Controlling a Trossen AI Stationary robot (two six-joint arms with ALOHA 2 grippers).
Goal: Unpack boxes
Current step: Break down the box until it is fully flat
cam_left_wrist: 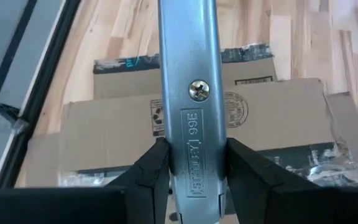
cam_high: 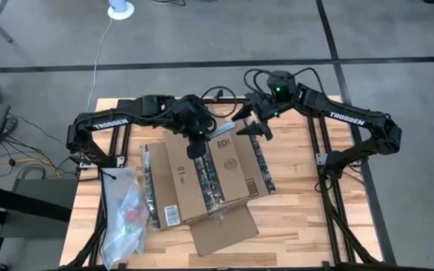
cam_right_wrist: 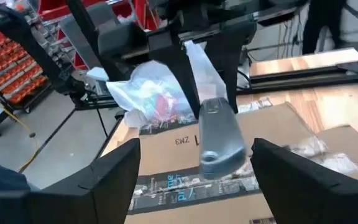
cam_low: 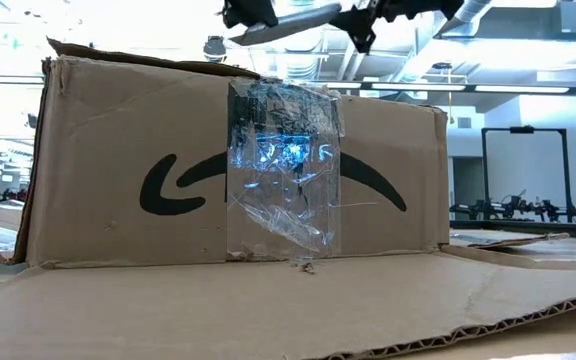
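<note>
Overhead, left fingers [cam_left_wrist: 194, 180] clamp knife [cam_left_wrist: 190, 93] above box [cam_high: 202, 177].

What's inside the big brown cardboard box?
Nothing inside shows: the brown corrugated cardboard box has its top flaps down, taped. Above it, the left gripper holds a silver utility knife; the right gripper hovers open beside.

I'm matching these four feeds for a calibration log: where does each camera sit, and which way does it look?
High view: overhead, looking straight down on the brown cardboard shipping box; both arms show.
Low view: at tabletop height, facing the box's smile-arrow side; grippers at top.
Left wrist view: on the left gripper, looking along the silver metal utility knife it clamps.
Right wrist view: on the open right gripper, facing the left arm.
Both wrist views share the knife.
</note>
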